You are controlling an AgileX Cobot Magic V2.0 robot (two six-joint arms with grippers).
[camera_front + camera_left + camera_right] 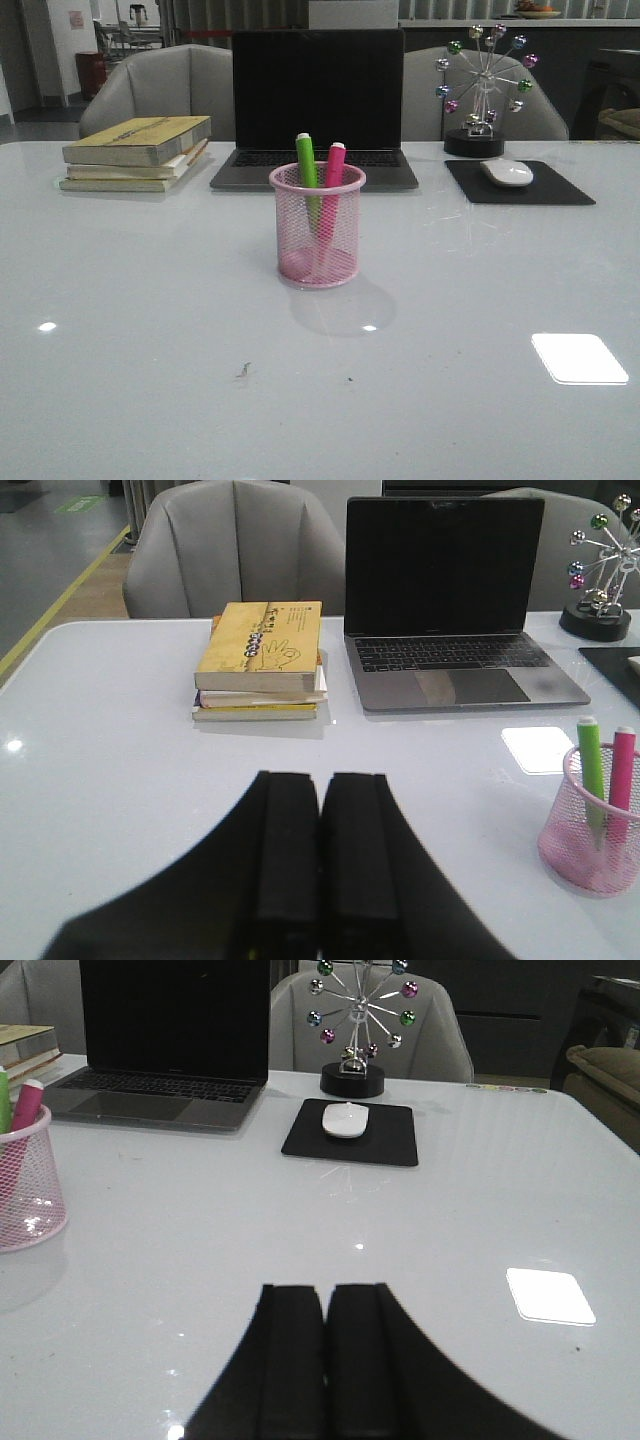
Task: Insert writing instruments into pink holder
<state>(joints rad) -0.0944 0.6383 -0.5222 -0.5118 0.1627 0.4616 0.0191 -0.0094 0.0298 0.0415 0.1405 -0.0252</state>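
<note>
- Standing mid-table before the laptop (317, 100), the pink holder (317, 240) is well apart from both arms.
- Green marker (307, 170) and pink marker (333, 175) lean upright inside it; task looks finished.
- Left gripper (320, 865) and right gripper (325, 1360) are closed, empty.

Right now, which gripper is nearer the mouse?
Right. The right gripper faces the mouse almost directly; the left gripper sits left of the pink holder, facing the books.

Open table (150, 350) before pink holder (317, 240), laptop (316, 110) just behind
</note>
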